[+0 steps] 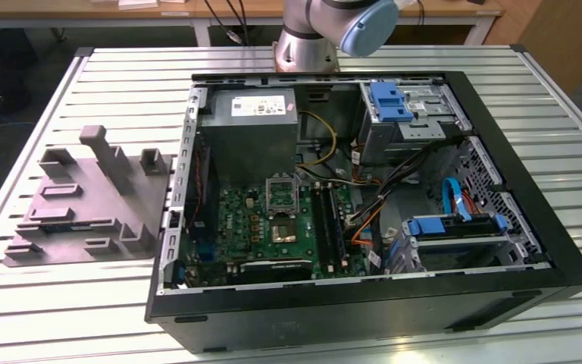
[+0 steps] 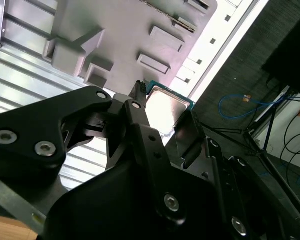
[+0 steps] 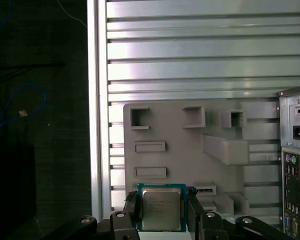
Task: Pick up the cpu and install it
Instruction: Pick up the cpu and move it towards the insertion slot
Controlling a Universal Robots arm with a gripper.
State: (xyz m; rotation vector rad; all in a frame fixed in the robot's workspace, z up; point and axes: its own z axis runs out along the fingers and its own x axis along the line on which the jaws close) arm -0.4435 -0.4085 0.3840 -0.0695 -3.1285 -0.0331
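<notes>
The cpu (image 3: 161,207) is a small square chip with a silvery metal top and a thin green rim. It sits between my gripper's (image 3: 161,212) two black fingers (image 3: 130,204), which are shut on its opposite edges. The second wrist view shows the same cpu (image 2: 166,106) in the gripper (image 2: 162,119), held well above the table. Below it lies the grey moulded fixture plate (image 3: 190,150) on the slatted table. In the exterior view, the open computer case (image 1: 372,303) lies on its side, with its green motherboard (image 1: 261,227) facing up.
The grey fixture (image 1: 89,205) sits at the exterior view's left of the case. The arm's base (image 1: 306,45) stands behind the case. Inside are the power supply (image 1: 251,129), cables and blue drive brackets (image 1: 453,224). The table edge (image 3: 97,100) drops to a dark floor.
</notes>
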